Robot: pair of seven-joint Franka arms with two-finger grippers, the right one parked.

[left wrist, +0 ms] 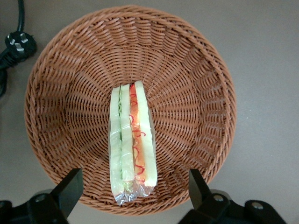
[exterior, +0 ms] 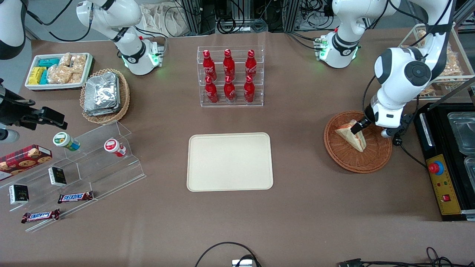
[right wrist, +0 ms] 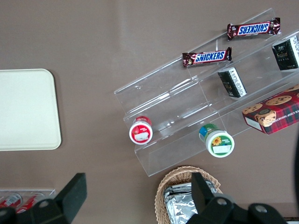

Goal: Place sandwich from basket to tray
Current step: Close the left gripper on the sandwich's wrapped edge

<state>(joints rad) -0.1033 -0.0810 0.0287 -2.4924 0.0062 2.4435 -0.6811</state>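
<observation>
Cream tray sits flat mid-table, nearest the front camera. Toward the working arm's end, the sandwich lies in the round basket. Above it hangs the gripper, fingers spread wide, holding nothing.

Legible text is confined to two chocolate bars at lower left of the front view, each wrapper reading "SNICKERS"; the same wording reads clearly at upper right of the right wrist view. No other label, including those on the red bottles, can be read.
</observation>
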